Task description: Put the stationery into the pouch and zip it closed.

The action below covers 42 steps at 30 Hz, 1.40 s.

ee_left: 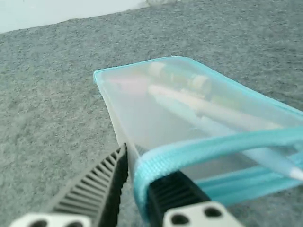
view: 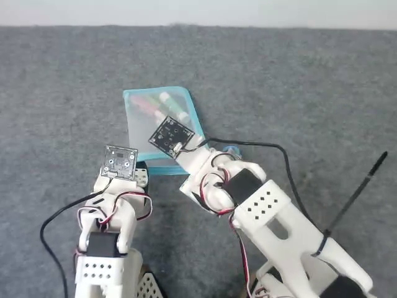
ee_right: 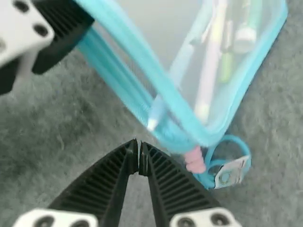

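Grey felt-like table (view: 310, 81) fills the high view. Left arm (view: 105, 248) comes up from the lower left of that frame and right arm (view: 279, 217) from the lower right, and both heads meet just below centre. The pouch (view: 144, 124) lies flat at centre, slightly left. It's translucent with a teal border, and its zip edge faces the arms. The pens (view: 164, 104) are inside, lying diagonally along the pouch's right side, a mix of green, white and pale blue barrels. One pale blue pen tip (ee_right: 154, 120) pokes out through the mouth, so the zip isn't closed along that stretch. The left gripper (ee_left: 138, 172) is on the pouch's near-left corner, with the jaws pinching the teal zip band (ee_left: 213, 149) between them and lifting that edge off the table. The right gripper (ee_right: 138, 147) sits low over the table just beside the pouch's near-right corner. Its jaws are pressed together with nothing between them, and it isn't touching the pouch. The pink zip pull (ee_right: 193, 161) is just beside those tips at that corner. A small teal ring (ee_right: 227, 165) with a tag hangs off the pull and lies on the table.
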Tool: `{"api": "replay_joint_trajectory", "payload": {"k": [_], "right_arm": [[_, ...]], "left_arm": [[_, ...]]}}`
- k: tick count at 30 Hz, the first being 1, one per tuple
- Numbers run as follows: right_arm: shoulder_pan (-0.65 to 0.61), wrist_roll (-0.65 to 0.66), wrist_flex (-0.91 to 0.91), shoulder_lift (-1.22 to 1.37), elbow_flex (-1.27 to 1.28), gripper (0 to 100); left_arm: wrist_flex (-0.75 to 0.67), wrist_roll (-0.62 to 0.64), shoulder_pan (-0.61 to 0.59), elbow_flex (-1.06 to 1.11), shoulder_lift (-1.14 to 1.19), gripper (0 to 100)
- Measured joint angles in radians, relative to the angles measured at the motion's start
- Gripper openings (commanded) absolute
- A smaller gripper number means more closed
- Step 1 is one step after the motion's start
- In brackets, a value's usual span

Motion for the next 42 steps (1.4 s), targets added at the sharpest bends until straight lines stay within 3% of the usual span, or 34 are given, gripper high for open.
{"api": "replay_joint_trajectory", "payload": {"k": [23, 32, 38, 42], "right_arm": [[0.040, 0.000, -0.215, 0.311, -0.127, 0.9], [0.058, 0.000, 0.015, 0.020, -0.115, 1.0], [0.115, 0.021, -0.012, -0.199, 0.089, 1.4], [0.152, 0.021, -0.109, -0.196, 0.230, 13.1]], "left_arm": [[0.000, 0.003, -0.002, 0.002, 0.002, 1], [0.000, 0.000, -0.002, 0.002, 0.002, 1], [0.000, 0.000, -0.002, 0.002, 0.002, 1], [0.000, 0.000, -0.002, 0.002, 0.002, 1]]}}
